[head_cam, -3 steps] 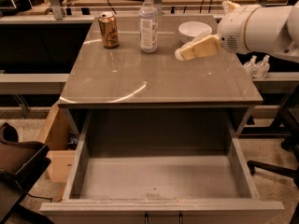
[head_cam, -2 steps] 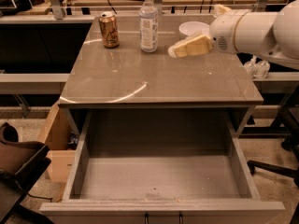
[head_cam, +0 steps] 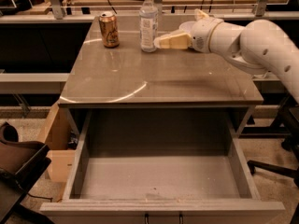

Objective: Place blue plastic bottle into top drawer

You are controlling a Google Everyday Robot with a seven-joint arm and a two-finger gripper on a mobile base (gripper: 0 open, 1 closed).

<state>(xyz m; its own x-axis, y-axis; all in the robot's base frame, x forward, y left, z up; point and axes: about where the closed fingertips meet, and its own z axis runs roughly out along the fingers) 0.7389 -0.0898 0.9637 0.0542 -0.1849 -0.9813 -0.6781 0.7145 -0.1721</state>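
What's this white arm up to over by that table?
A robot arm stretches in from the right, its gripper right beside the blue plastic bottle, which stands at the back of the tabletop near a gold can. The bottle isn't lifted yet. Below, the top drawer stands pulled open.

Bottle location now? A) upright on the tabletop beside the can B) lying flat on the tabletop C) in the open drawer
A: the bottle stands upright on the table near the can, with the gripper right beside its lower half; the drawer is open below.
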